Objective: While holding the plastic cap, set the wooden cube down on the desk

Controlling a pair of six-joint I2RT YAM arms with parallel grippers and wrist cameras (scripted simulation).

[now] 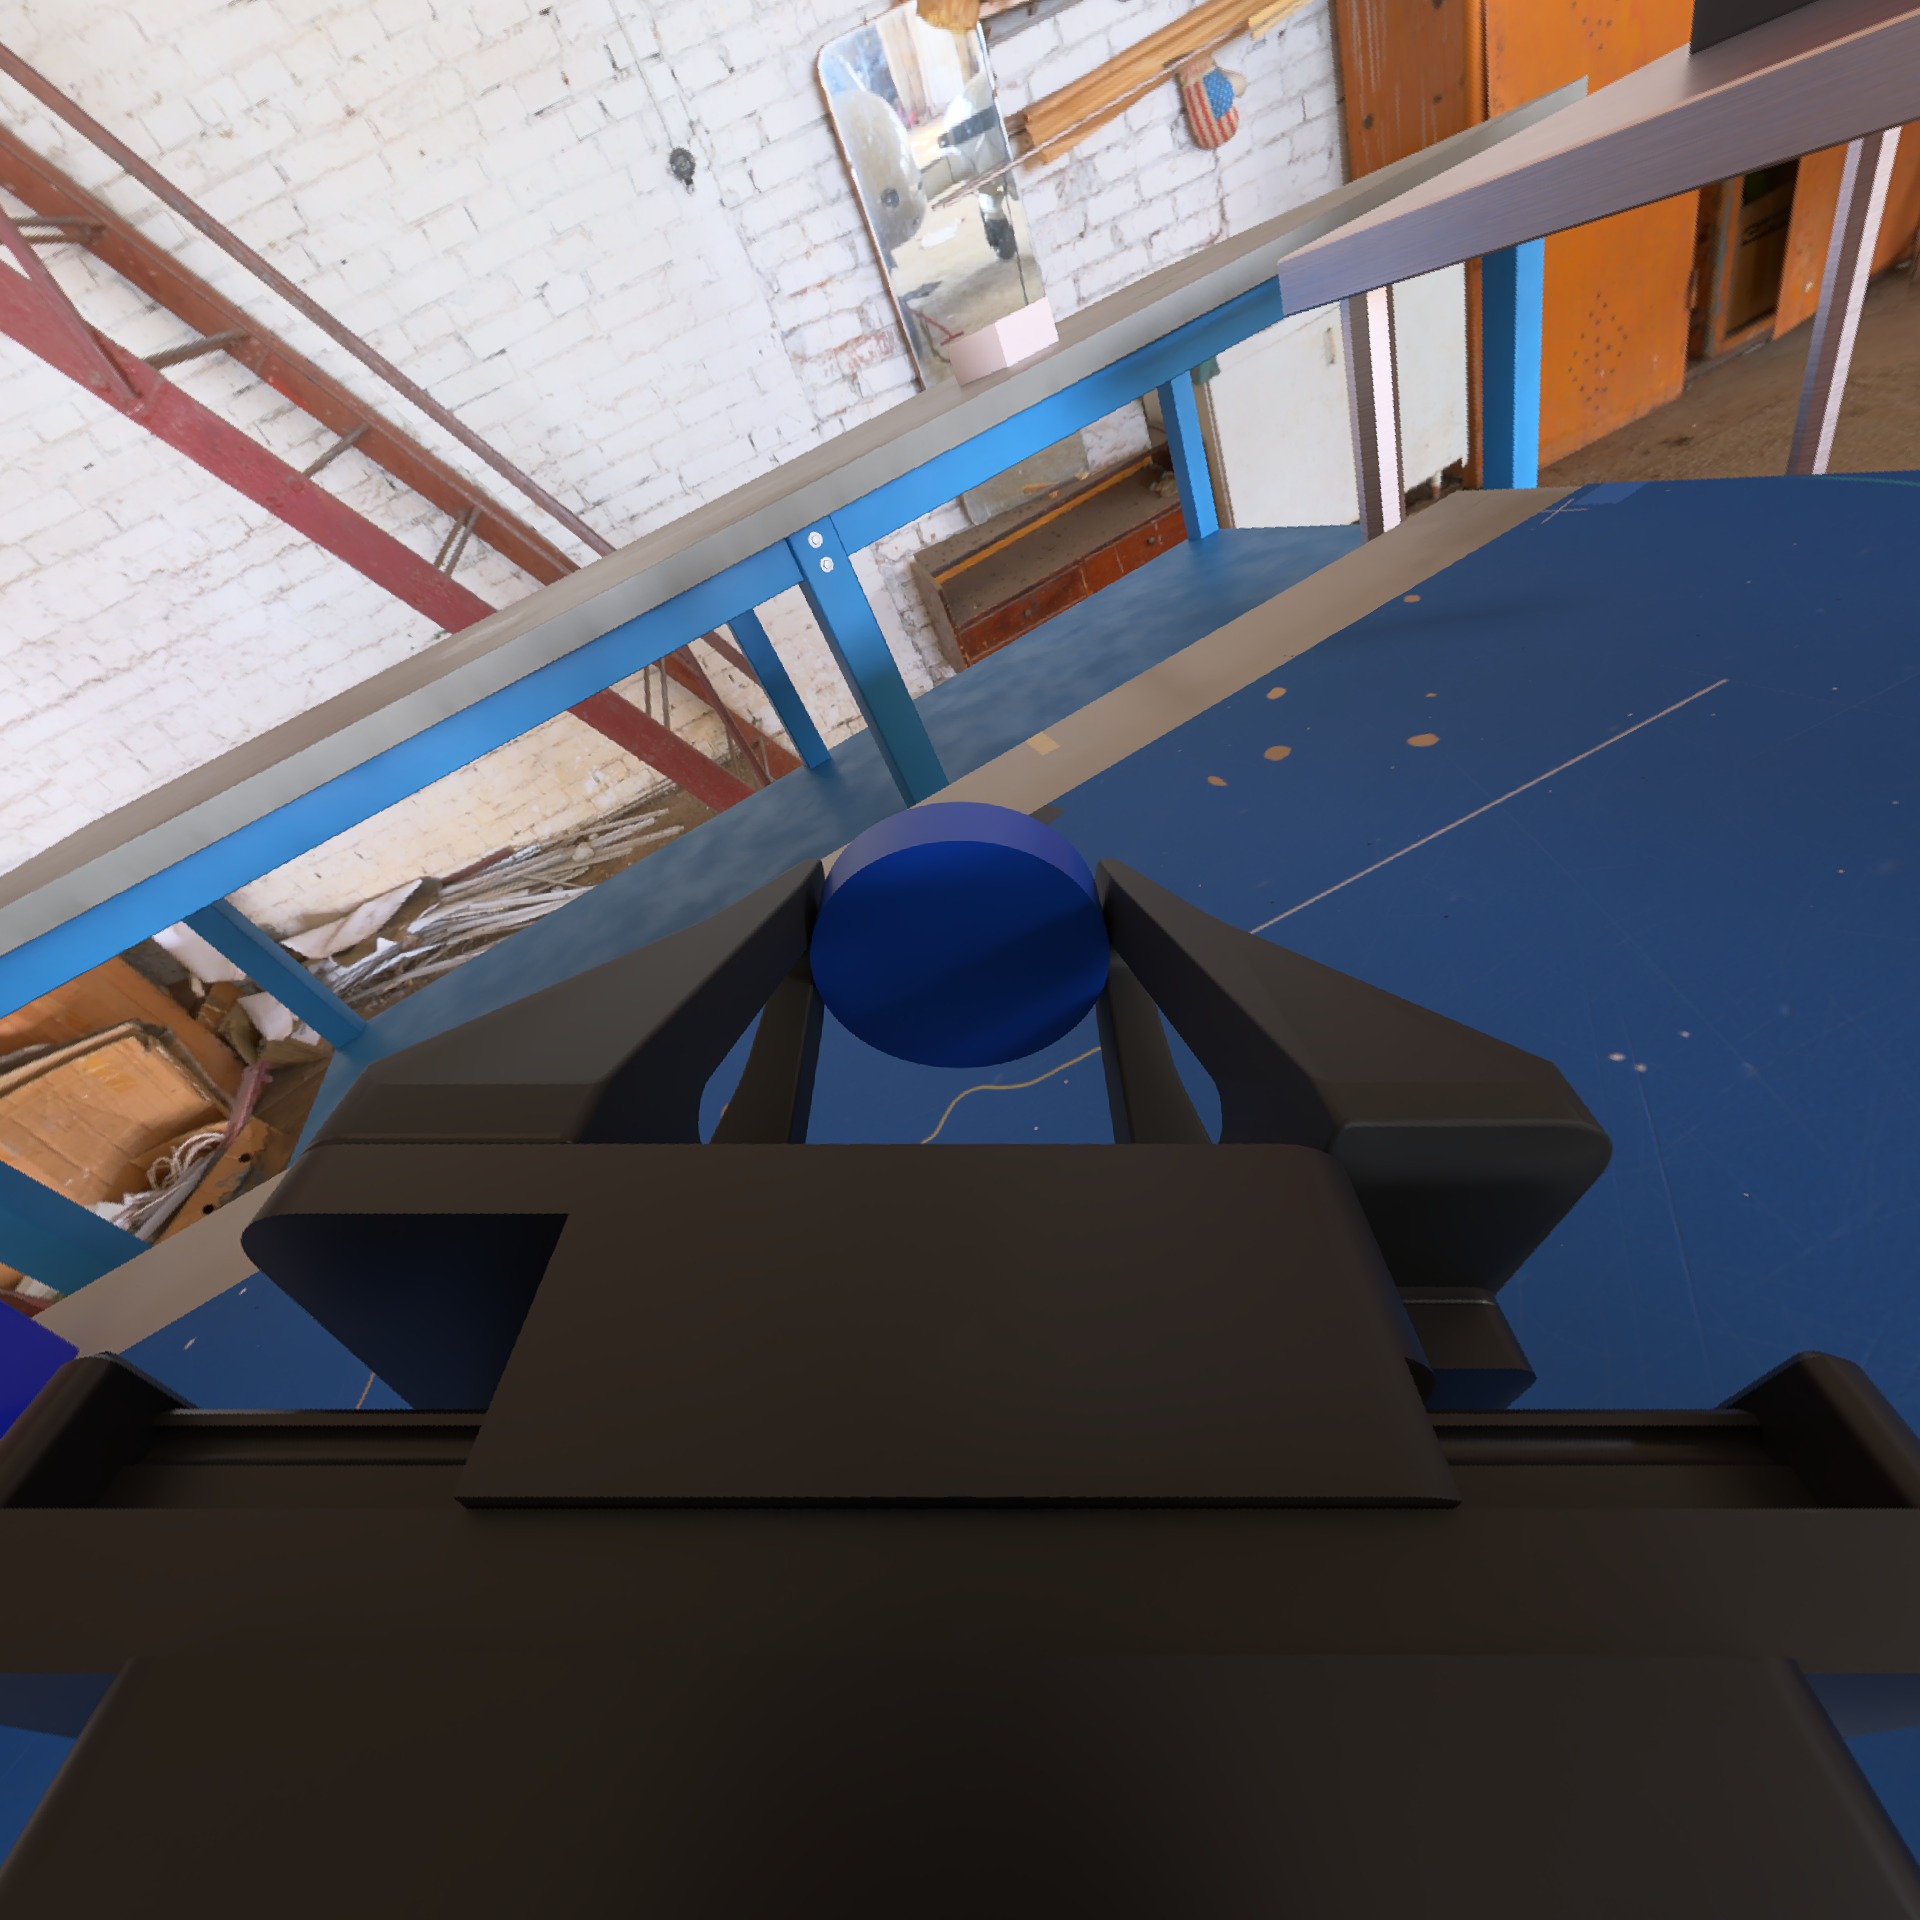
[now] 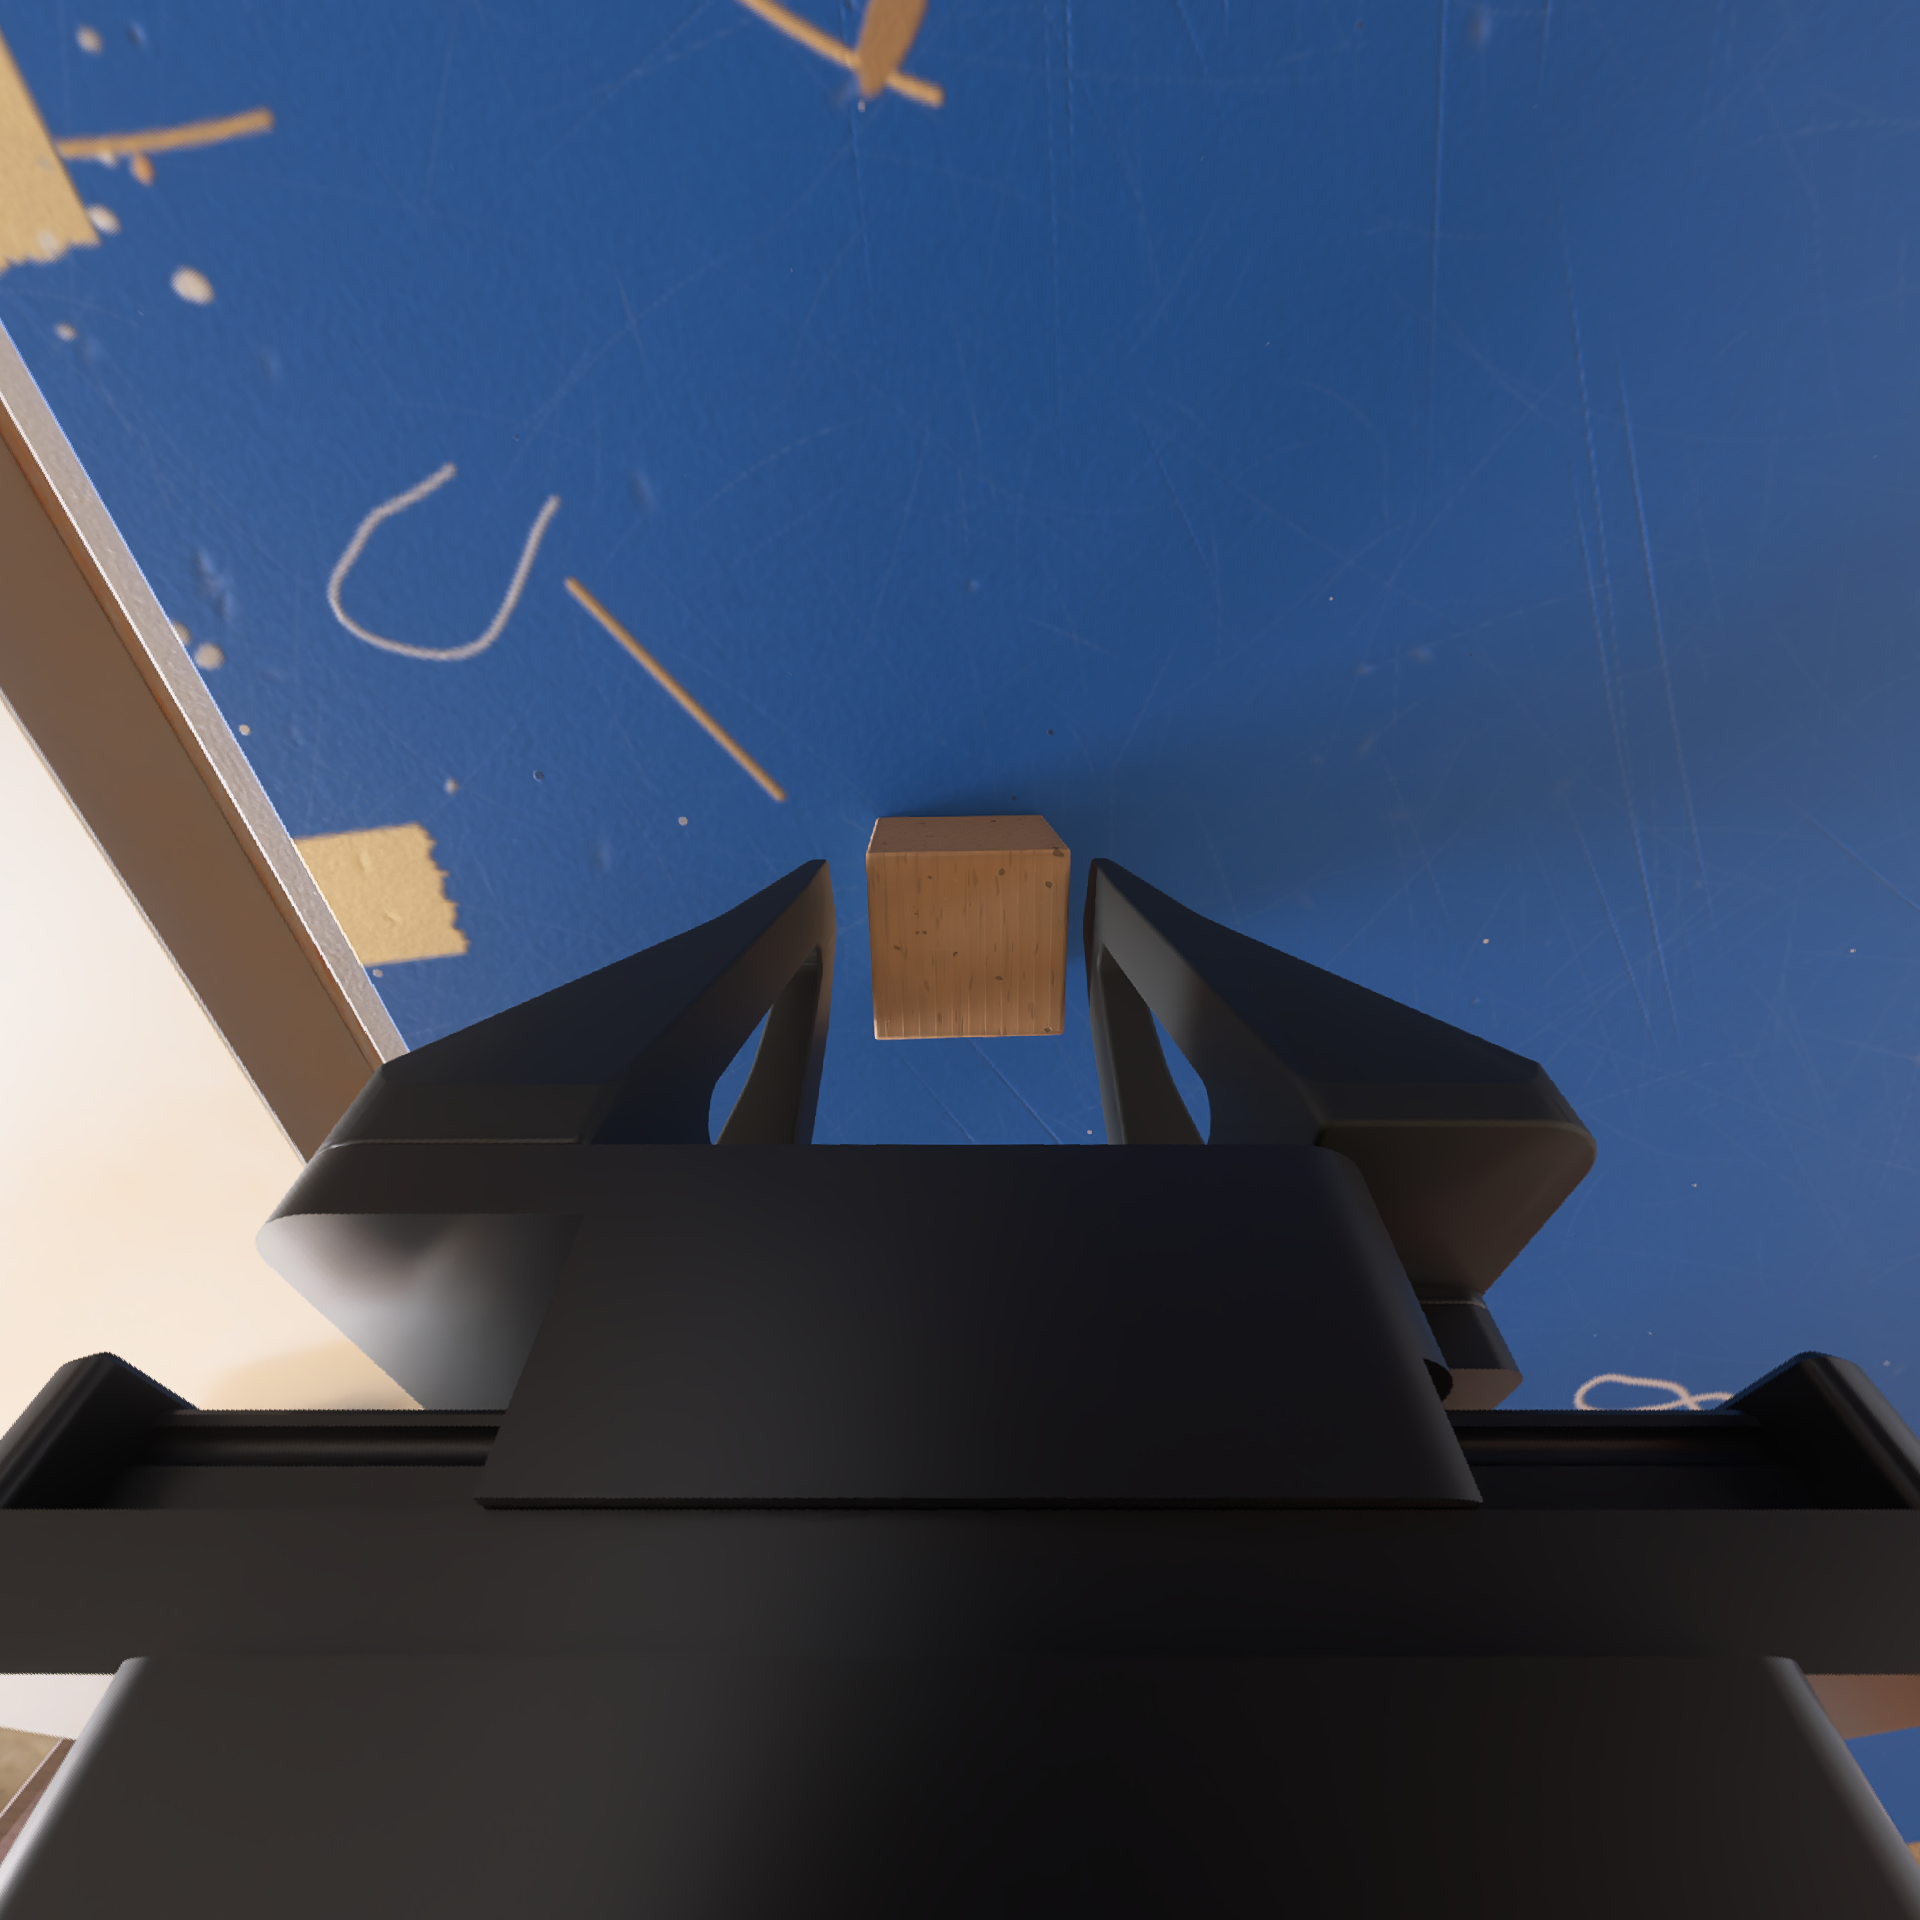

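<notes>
In the left wrist view, my left gripper is shut on the plastic cap, a round dark blue disc held by its rim between the two black fingers, above the blue desk. In the right wrist view, the wooden cube, light tan with visible grain, stands between the fingers of my right gripper. A narrow gap shows on each side of the cube, so the fingers do not touch it. The cube appears to rest on the scratched blue desk.
The desk's left edge runs diagonally close to the right gripper. A tan tape patch lies near it. Behind the desk stands a blue-framed shelf with a pale pink box. A grey tabletop overhangs at the upper right.
</notes>
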